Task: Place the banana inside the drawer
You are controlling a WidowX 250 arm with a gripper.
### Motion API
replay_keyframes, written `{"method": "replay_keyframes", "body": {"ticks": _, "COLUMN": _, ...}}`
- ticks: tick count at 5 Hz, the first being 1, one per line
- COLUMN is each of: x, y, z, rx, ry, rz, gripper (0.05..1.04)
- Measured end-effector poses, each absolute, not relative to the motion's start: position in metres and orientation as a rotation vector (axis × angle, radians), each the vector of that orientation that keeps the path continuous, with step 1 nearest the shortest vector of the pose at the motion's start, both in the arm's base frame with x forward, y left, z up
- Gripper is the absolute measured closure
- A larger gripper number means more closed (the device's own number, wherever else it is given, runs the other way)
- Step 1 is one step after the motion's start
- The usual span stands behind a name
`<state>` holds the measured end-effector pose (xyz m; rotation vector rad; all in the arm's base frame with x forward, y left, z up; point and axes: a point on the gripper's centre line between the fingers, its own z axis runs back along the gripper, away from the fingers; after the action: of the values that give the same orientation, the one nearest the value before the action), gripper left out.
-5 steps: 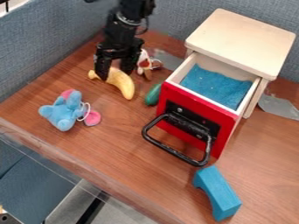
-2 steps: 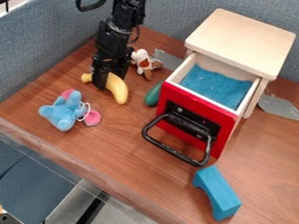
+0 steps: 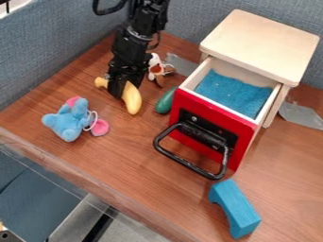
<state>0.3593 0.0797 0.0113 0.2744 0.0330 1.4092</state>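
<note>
The black gripper point(image 3: 125, 89) is low at the upper left of the table, over the middle of the yellow banana point(image 3: 131, 99) and hiding part of it. The banana's stem end shows to the left of the gripper, and its curved body comes out on the right, pointing toward the front. To the right stands a small wooden cabinet whose red-fronted drawer point(image 3: 204, 130) is pulled out, with blue material on its floor point(image 3: 233, 93).
A green vegetable toy point(image 3: 165, 101) lies between banana and drawer. Behind it is a small brown and white plush point(image 3: 156, 70). A blue plush point(image 3: 68, 120) sits at left, a blue block point(image 3: 234, 208) at front right. The drawer's black handle point(image 3: 189, 163) juts forward.
The gripper has come lower over the banana. The banana slid left and then partly back right along with it, and its body now points more toward the front.
</note>
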Motion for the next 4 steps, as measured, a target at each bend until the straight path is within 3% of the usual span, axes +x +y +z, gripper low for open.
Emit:
{"method": "replay_keyframes", "body": {"ticks": 1, "x": 0.362, "y": 0.07, "z": 0.028, "rx": 0.256, "ry": 0.045, "rz": 1.378, "gripper": 0.504}}
{"method": "replay_keyframes", "body": {"ticks": 2, "x": 0.369, "y": 0.067, "z": 0.086, "rx": 0.177, "ry": -0.039, "rz": 1.38, "gripper": 0.508}}
{"method": "replay_keyframes", "body": {"ticks": 4, "x": 0.367, "y": 0.046, "z": 0.137, "rx": 0.082, "ry": -0.059, "rz": 1.315, "gripper": 0.508}}
